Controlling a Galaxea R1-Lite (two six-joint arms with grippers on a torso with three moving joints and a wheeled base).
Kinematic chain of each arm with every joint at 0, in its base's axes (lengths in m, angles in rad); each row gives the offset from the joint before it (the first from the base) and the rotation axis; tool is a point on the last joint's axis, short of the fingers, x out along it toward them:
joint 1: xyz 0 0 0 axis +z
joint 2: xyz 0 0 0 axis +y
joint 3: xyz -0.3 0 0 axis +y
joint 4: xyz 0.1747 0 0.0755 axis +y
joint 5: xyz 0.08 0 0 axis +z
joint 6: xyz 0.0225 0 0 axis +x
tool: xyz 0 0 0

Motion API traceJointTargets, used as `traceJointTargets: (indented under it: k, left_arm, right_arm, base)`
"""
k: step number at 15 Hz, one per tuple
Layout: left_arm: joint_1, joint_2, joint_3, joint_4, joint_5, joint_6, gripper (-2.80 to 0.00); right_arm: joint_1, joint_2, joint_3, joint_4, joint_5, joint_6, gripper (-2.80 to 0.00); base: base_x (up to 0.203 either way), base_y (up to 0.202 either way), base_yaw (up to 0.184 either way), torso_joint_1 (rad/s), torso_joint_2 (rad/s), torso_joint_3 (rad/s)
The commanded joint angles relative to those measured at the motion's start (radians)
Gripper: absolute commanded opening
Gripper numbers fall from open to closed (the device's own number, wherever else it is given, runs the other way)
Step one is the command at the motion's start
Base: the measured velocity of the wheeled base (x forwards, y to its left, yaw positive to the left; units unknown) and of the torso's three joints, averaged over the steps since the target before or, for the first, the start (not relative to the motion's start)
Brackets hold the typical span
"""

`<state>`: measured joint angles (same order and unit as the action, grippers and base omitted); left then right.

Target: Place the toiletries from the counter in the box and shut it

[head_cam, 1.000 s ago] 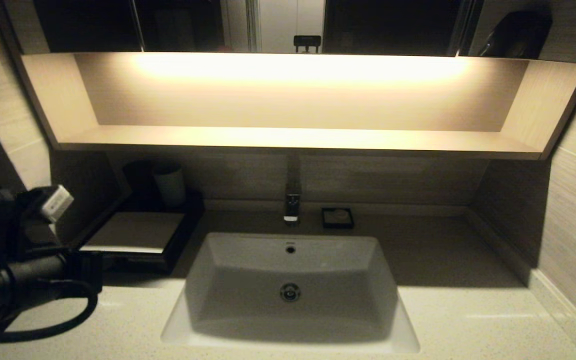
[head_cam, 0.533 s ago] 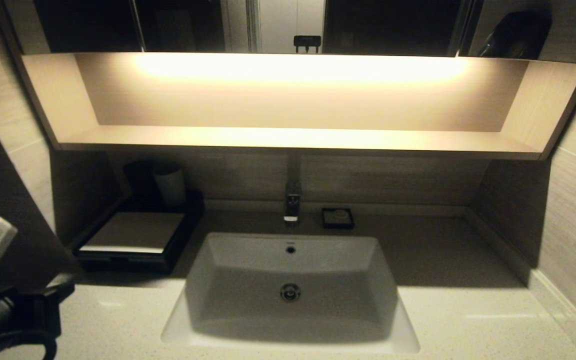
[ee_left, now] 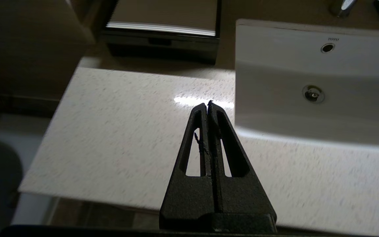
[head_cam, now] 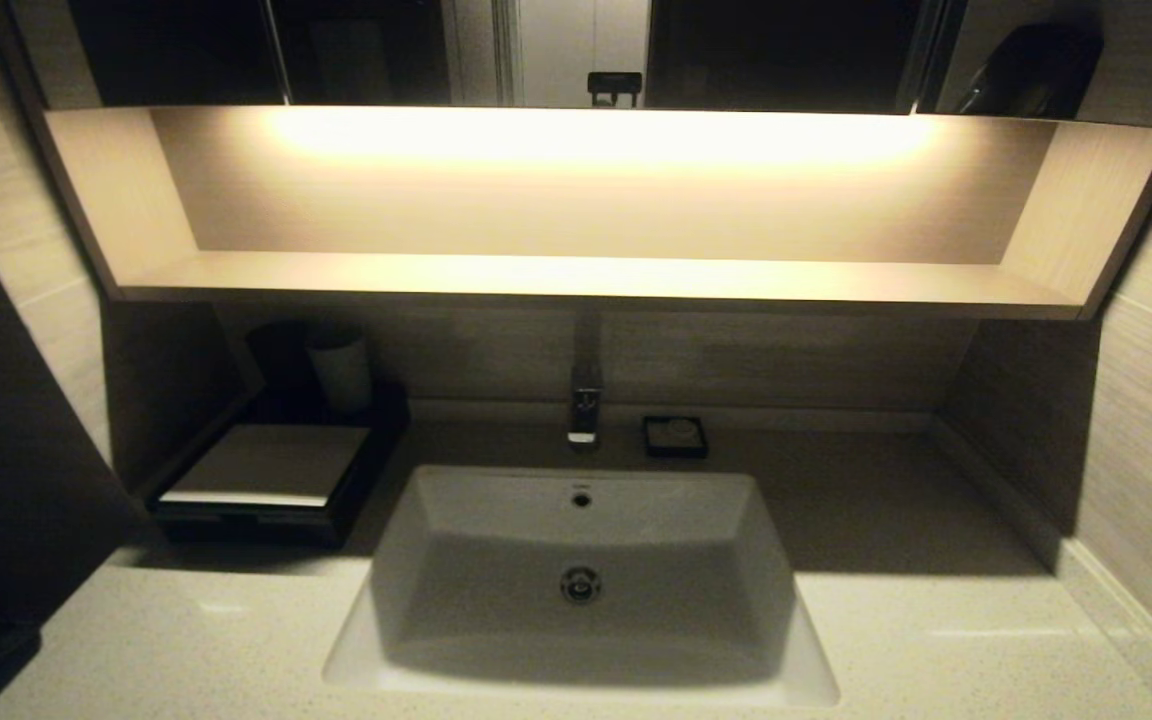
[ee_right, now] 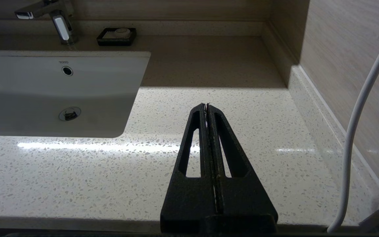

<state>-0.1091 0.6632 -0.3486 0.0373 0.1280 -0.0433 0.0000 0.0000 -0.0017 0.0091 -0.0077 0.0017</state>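
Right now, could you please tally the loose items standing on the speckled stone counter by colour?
Black: 3 (rectangular black organiser box with beige top panel; small square black dish; upright dark cup)
Pale: 1 (upright pale cup)
Total: 4

I see the counter (head_cam: 936, 640) carrying the box (head_cam: 266, 465) at 10 o'clock, soap dish (head_cam: 675, 437) at 12, basin (head_cam: 581, 580) sunk centre.

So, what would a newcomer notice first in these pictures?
The brightly lit wooden shelf glows above the white basin sunk in the speckled counter. The black box, drawer pushed in, sits back left. Both pincers, left pincer and right pincer, hang shut and empty above the counter's front.
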Motion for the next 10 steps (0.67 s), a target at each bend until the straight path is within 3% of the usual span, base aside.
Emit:
traceJointTargets:
  k: [1, 6, 10]
  left_arm:
    - [0.000, -0.134, 0.002, 0.070, 0.003, 0.006, -2.80]
    - [0.003, -0.267, -0.003, 0.208, 0.002, 0.009, -2.80]
    - [0.021, -0.306, -0.003, 0.228, 0.002, 0.009, -2.80]
  right_arm:
    - [0.000, 0.000, 0.000, 0.000, 0.000, 0.000, -2.80]
    - [0.000, 0.000, 0.000, 0.000, 0.000, 0.000, -2.80]
    - [0.000, 0.000, 0.000, 0.000, 0.000, 0.000, -2.80]
  base:
    - [0.000, 0.000, 0.000, 0.000, 0.00, 0.000]
    - [0.000, 0.000, 0.000, 0.000, 0.00, 0.000]
    - [0.000, 0.000, 0.000, 0.000, 0.00, 0.000]
